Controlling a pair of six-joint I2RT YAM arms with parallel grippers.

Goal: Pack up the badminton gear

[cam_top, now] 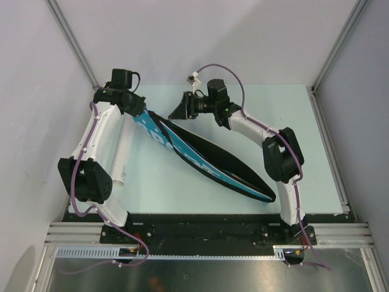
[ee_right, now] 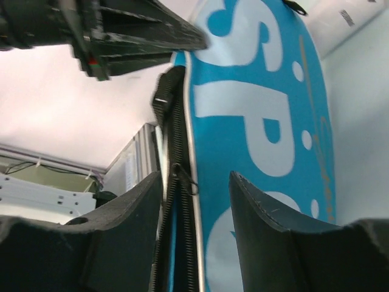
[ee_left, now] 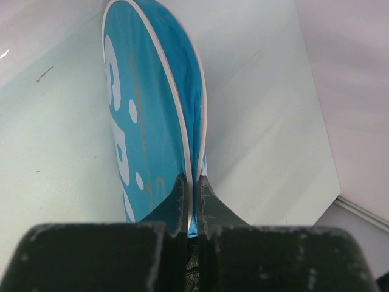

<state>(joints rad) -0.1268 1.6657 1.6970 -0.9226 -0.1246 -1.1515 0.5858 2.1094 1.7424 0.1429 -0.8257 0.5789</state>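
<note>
The long blue "SPORT" bag (cam_top: pixel 206 159) lies diagonally across the table, its black zipper side gaping. My left gripper (cam_top: pixel 138 113) is shut on the bag's far left end; in the left wrist view its fingertips (ee_left: pixel 191 180) pinch the white-piped edge of the bag (ee_left: pixel 146 103). My right gripper (cam_top: pixel 181 111) is open beside that same end. In the right wrist view its jaws (ee_right: pixel 194 177) straddle the black zipper and its slider (ee_right: pixel 180 173), without touching, with the bag's lettered face (ee_right: pixel 261 115) alongside. The white tube (cam_top: pixel 121 155) lies under my left arm. Rackets and shuttlecocks are out of view.
The pale table (cam_top: pixel 182 188) is bounded by grey walls on the left, back and right. A black rail (cam_top: pixel 200 222) runs along the near edge. The left gripper's body (ee_right: pixel 140 30) shows in the top left of the right wrist view.
</note>
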